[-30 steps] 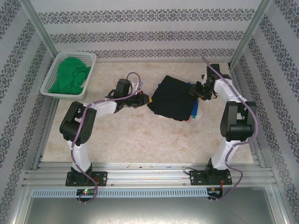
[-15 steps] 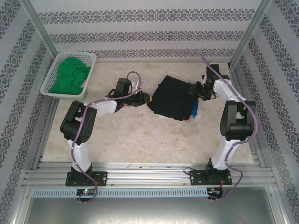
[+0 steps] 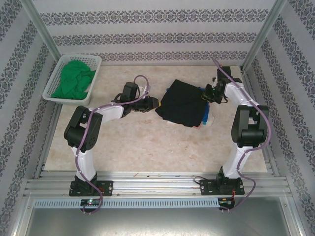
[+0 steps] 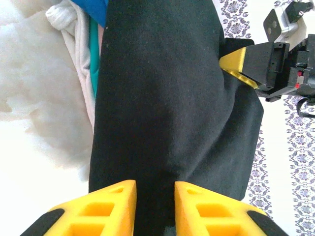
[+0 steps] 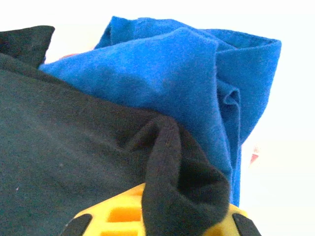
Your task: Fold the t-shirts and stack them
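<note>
The black t-shirt [image 3: 183,104] lies folded on top of a pile, just toward 2 o'clock of the middle of the table [image 3: 147,142]. Under it the blue t-shirt [image 5: 187,73] sticks out at the pile's 4 o'clock edge, and white cloth [image 4: 78,44] and teal cloth [image 4: 93,59] show as lower layers. The left gripper [image 3: 154,103] sits at the black shirt's 9 o'clock edge. Its jaws are parted a little and released, with the cloth lying flat in the gap. The right gripper [image 3: 205,95] is at the pile's 2 o'clock corner, jaws clenched on a raised fold of the black t-shirt. The green t-shirt [image 3: 74,81] is heaped in the white basket [image 3: 81,58] at the table's 10 o'clock corner, well apart from the pile.
</note>
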Robot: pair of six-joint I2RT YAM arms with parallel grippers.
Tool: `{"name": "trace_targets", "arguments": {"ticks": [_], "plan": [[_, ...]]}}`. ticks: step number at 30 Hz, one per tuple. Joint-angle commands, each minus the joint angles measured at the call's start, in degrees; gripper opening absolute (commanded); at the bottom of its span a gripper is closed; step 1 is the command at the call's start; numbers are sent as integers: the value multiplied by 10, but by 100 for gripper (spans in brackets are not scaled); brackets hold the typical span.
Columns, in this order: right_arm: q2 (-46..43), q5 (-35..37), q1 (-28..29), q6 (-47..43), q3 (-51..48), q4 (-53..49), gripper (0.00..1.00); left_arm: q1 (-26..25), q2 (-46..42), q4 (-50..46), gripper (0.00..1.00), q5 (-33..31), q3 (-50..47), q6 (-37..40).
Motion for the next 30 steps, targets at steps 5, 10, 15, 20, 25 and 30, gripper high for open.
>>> {"name": "trace_targets", "arguments": {"ticks": [5, 10, 15, 20, 25, 30], "plan": [[-25, 0, 11, -3, 22, -8, 0, -15, 35, 65, 27, -6, 14, -36], [-42, 0, 15, -5, 48, -24, 0, -28, 39, 74, 13, 4, 21, -36], [-55, 10, 16, -14, 88, -54, 0, -29, 14, 139, 0, 22, 0, -83], [-44, 10, 6, -24, 139, -81, 0, -30, -7, 133, 0, 25, 18, -100], [-10, 7, -12, -44, 215, -126, 0, -43, -3, 177, 0, 42, 38, -145], [-27, -7, -1, -29, 115, -63, 0, -20, 1, 149, 0, 11, 4, -119]]}}
